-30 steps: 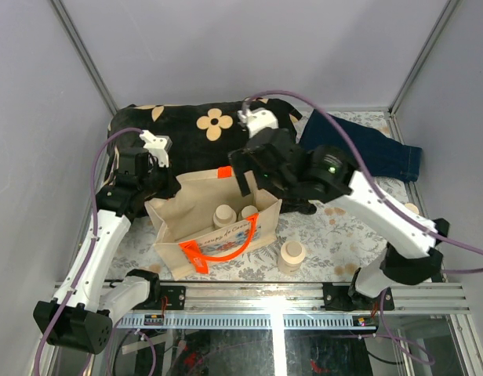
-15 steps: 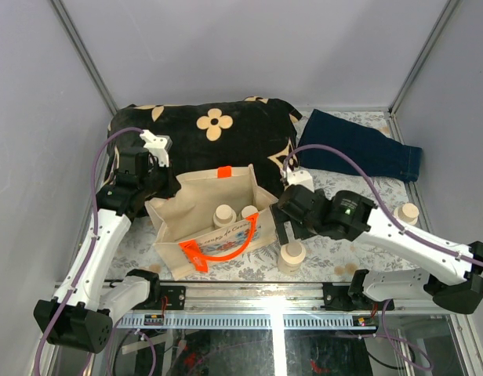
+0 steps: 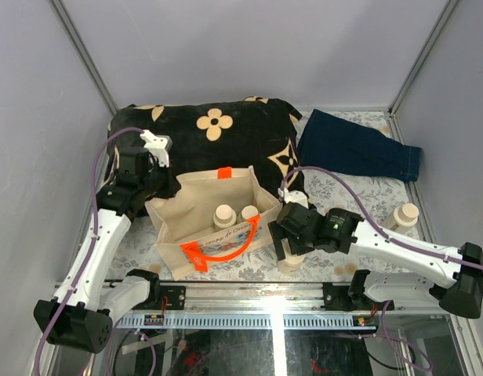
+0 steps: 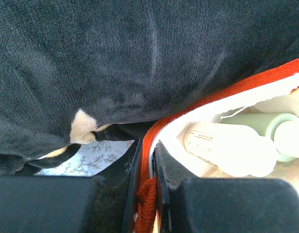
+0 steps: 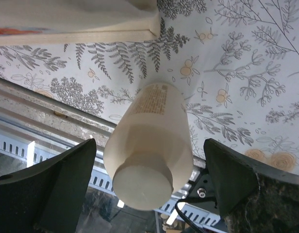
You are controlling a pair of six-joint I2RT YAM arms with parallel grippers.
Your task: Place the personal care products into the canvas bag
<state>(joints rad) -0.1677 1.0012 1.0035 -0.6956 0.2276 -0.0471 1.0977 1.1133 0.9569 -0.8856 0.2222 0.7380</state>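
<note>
Our right gripper (image 5: 149, 143) is spread wide, one finger on each side of a standing bottle (image 5: 152, 107), and is not yet closed on it. A second ago this arm was high over the far side of the canvas bag (image 3: 187, 235). Since then it has swung down and forward to the near edge of the table (image 3: 343, 196), and it now sits low over that bottle, just beside the bag's right front corner. The bottle has not moved.

Our left gripper (image 4: 147, 165) has not shifted. It is pressed together on the bag's rim and orange strap, holding the mouth open against the black cushion (image 3: 218, 133).

Two bottles (image 3: 224, 215) already stand inside the bag. A fourth bottle (image 3: 405, 213) waits well apart on the right side of the table, below the folded blue cloth (image 3: 351, 145).

We judge that the task is about half done and the third pick is lined up. What remains for this bottle is to close, lift and carry it over the rim.
</note>
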